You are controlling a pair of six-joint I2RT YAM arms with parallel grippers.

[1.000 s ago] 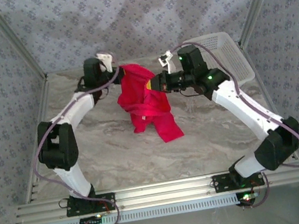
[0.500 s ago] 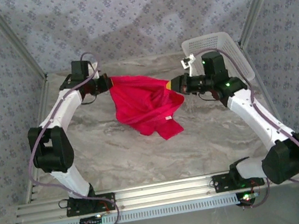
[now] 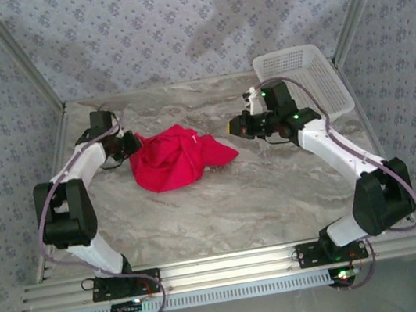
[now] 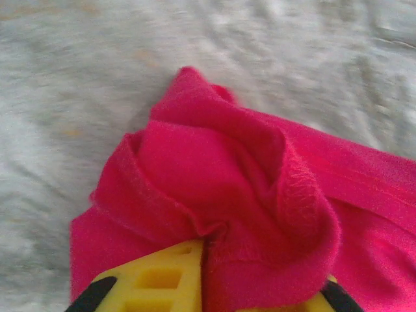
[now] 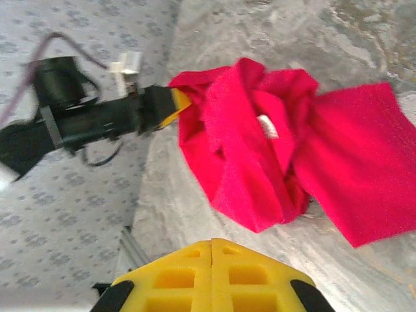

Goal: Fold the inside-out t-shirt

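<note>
The inside-out t-shirt point(image 3: 170, 158) lies in a crumpled red heap on the marble table, left of centre. My left gripper point(image 3: 136, 144) is low at the heap's left edge, shut on a bunch of the red cloth. In the left wrist view, cloth point(image 4: 260, 188) runs down between the yellow fingers point(image 4: 162, 279) and drapes over the right one. My right gripper point(image 3: 232, 127) hovers just right of the shirt's right flap point(image 3: 222, 154), shut and holding nothing. In the right wrist view its fingertips point(image 5: 212, 247) press together, short of the shirt point(image 5: 260, 149).
A white lattice basket point(image 3: 305, 69) leans at the back right corner, behind the right arm. Patterned walls close in the table at the back and both sides. Bare marble point(image 3: 224, 209) spreads between the shirt and the arm bases.
The shirt hung stretched between both grippers. The right gripper has let go and the cloth has dropped into a heap. The left arm has swung down and left, still gripping it.
</note>
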